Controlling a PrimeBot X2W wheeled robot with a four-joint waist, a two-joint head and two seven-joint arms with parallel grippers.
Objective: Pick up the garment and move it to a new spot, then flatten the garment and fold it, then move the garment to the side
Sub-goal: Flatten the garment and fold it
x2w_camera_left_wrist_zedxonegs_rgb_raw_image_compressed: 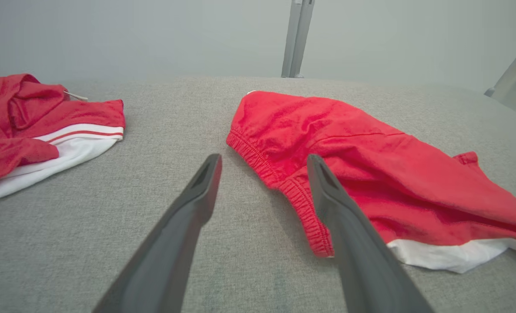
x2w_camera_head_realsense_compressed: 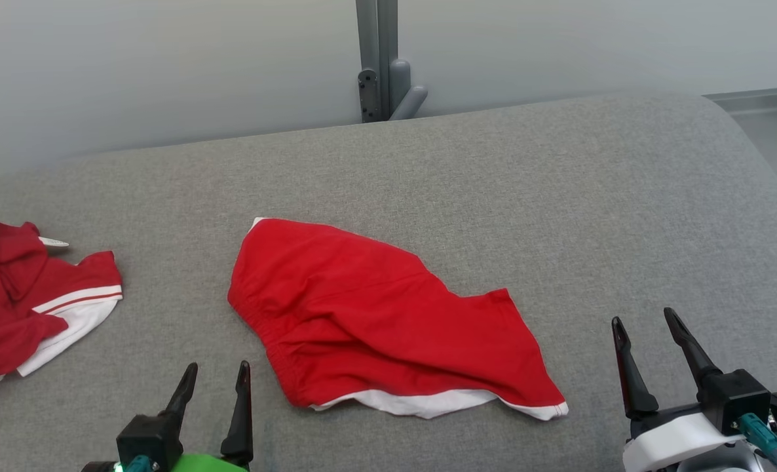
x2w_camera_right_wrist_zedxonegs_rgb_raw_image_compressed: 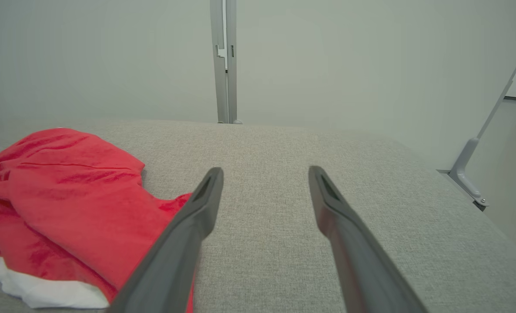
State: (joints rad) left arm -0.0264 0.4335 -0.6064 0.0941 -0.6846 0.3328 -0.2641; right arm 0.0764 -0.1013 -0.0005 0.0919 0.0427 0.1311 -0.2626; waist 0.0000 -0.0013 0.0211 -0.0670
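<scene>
I've got red shorts [x2w_camera_head_realsense_compressed: 375, 314], white along the hem, on a plain grey cushion [x2w_camera_head_realsense_compressed: 559, 196]; at nine o'clock, another red cloth [x2w_camera_head_realsense_compressed: 15, 295] with a white, red-striped band.

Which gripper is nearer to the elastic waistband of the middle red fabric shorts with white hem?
Left. The left gripper is just beside the waistband; the right gripper is beyond the opposite leg end of the shorts.

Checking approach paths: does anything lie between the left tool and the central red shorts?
Nothing visible: bare grey cushion runs from the open left tool to the red shorts. The other red garment lies aside, further left.
</scene>
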